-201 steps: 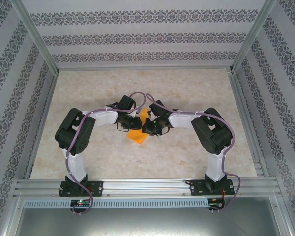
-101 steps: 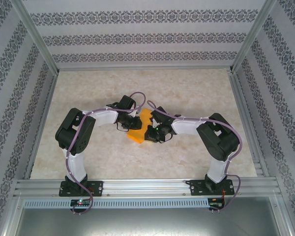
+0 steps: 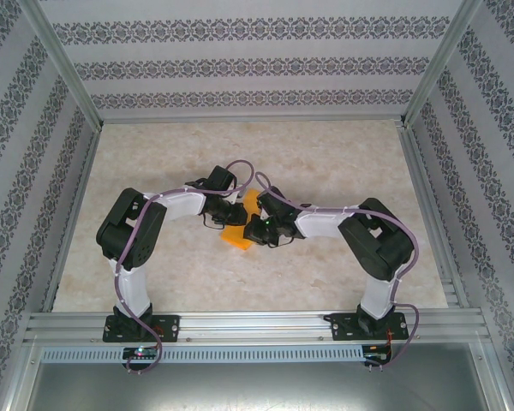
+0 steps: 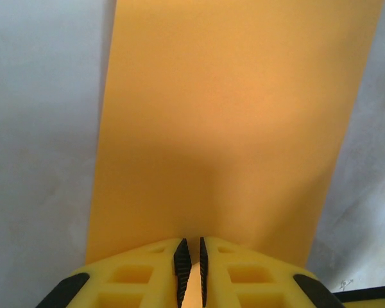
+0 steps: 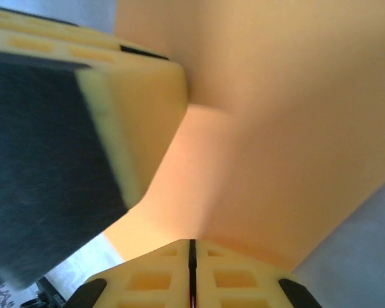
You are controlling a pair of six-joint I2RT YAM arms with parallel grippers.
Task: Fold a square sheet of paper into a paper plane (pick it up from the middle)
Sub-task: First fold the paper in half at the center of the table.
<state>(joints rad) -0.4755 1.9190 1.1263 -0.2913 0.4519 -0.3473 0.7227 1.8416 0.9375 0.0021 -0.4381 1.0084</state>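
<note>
1. Table: pale marbled top, with the work at its centre.

2. Orange sheet: mid-table, between my two wrists. From the left wrist it runs ahead as a long flat band. From the right wrist it bends upward. I judge a fold is being formed. To do it well, keep both grippers level, bring the edges square before creasing, and never pull the grippers apart, since thin paper tears.

3. Left gripper: jaws a sliver apart, resting at the sheet's near edge.

4. Right gripper: jaws pressed together, apparently clamping the sheet's edge, close beside my left finger.
</note>
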